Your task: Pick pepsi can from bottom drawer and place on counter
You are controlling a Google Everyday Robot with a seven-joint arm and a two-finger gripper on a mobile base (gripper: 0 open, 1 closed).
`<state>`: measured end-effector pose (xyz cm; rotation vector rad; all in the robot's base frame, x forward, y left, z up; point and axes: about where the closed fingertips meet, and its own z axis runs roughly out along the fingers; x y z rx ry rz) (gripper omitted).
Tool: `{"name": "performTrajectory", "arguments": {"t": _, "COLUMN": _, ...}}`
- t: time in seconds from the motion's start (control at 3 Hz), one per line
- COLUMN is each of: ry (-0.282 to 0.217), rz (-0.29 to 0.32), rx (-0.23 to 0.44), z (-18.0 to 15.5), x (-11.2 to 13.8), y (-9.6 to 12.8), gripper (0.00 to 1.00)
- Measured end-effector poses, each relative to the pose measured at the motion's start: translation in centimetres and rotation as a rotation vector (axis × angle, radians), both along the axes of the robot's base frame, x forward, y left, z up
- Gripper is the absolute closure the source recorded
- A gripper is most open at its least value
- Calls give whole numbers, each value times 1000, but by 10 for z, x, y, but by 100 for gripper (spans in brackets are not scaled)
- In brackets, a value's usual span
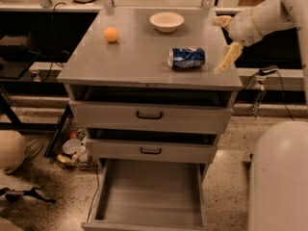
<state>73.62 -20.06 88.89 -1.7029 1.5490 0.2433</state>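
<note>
The pepsi can (186, 57) lies on its side on the counter (134, 52), right of centre near the front edge. My gripper (224, 41) is open and empty, hovering at the counter's right edge, apart from the can and to its right. One cream finger (227, 59) points down toward the front, the other (221, 20) sits farther back. The bottom drawer (150, 196) is pulled out fully and its bare grey floor holds nothing.
An orange ball (111, 34) sits at the counter's left. A white bowl (166, 21) stands at the back. The two upper drawers (149, 115) are slightly ajar. My white arm reaches in right of the cabinet. Clutter (72, 150) lies on the floor left.
</note>
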Motion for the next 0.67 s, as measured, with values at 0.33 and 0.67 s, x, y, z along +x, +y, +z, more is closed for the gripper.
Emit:
{"name": "performTrajectory", "arguments": {"t": 0.33, "ry": -29, "rz": -133, "rx": 9, "z": 18, "x": -19, "y": -53, "gripper": 0}}
{"name": "performTrajectory", "arguments": {"t": 0.67, "ry": -99, "rz": -245, "rx": -11, "z": 44, "x": -52, "y": -95, "gripper": 0}}
